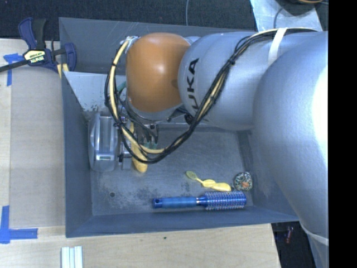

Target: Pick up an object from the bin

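Note:
My gripper [128, 145] hangs low under the arm's wrist, in the left part of the bin, close to the floor. Right beside it on the left lies a silvery, see-through oblong thing [102, 139] against the bin's left wall. A small yellow piece [140, 165] shows just under the gripper's lower end; I cannot tell whether it is held or lies on the floor.
A blue hairbrush [201, 201] lies along the front wall. Just behind it are a small yellow curved toy [210, 182] and a little round speckled thing [242, 180]. The arm and its orange cover hide the bin's back and right.

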`<state>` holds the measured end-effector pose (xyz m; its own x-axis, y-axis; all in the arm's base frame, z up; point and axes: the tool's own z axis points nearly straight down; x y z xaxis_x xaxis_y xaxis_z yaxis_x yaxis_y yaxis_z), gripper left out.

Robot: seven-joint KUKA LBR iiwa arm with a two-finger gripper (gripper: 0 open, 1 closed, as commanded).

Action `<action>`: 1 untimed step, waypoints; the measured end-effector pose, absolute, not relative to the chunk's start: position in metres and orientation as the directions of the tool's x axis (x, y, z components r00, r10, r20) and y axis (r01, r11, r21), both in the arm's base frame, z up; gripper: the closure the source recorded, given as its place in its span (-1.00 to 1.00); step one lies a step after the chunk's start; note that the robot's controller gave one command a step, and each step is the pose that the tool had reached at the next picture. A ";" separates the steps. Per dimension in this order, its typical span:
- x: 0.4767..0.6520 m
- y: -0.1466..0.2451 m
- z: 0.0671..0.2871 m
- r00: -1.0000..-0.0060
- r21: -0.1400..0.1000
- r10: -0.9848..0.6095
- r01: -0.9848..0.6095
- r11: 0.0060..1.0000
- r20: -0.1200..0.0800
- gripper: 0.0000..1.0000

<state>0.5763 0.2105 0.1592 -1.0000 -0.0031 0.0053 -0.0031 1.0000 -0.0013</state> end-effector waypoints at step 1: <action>0.578 0.209 0.164 -1.000 0.001 0.000 0.000 1.000 -0.002 -1.00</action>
